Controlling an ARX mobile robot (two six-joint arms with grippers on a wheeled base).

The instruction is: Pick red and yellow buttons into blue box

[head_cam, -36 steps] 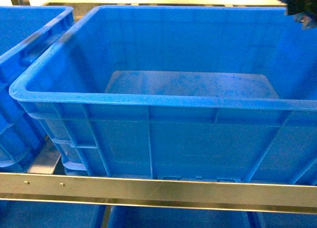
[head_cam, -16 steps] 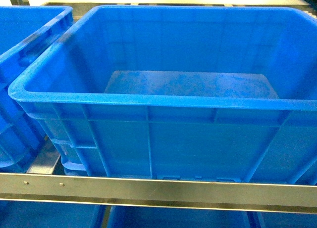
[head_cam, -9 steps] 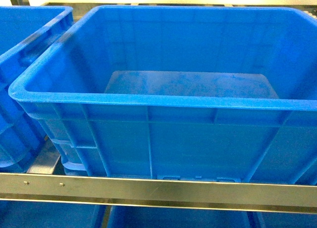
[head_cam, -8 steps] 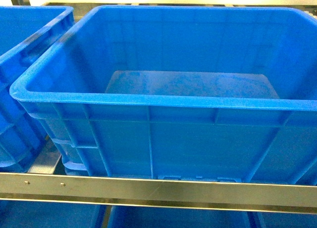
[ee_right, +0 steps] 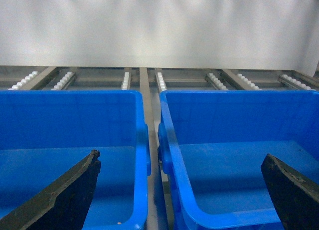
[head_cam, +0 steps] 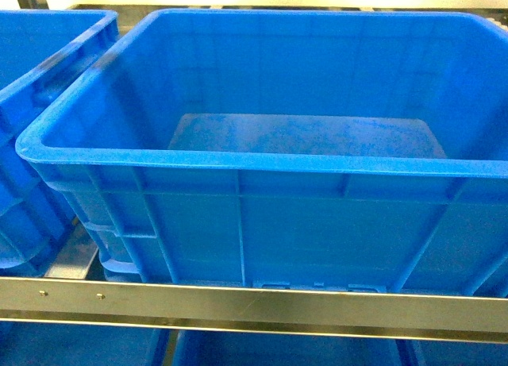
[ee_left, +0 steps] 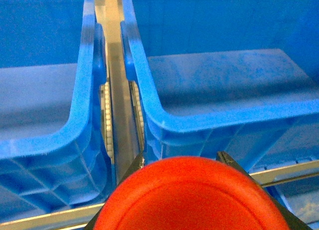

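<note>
Red dome cap fills the bottom of the left wrist view: the red button [ee_left: 187, 197] sits clamped in the left tool [ee_left: 182, 162], dark finger tips showing at either side of the cap. It is held just short of the near rim of the blue box [ee_left: 209, 122], over the metal shelf rail [ee_left: 45, 220], not yet above the box's floor. A second blue crate [ee_left: 55, 140] stands left of the box, a narrow roller track [ee_left: 113, 90] between the two.

Right wrist view: the right tool [ee_right: 182, 190] is spread wide and holds nothing, its two black fingers [ee_right: 65, 192] at the lower corners of the frame. Beyond them the same two crates sit side by side, apart, then bare roller tracks [ee_right: 159, 81] and a grey back wall [ee_right: 159, 25].

Head view: the shelf rail crosses the foreground, the blue box behind it, with nothing visible on its scuffed floor. Neither tool appears in this view. The yellow button is not seen in any view.
</note>
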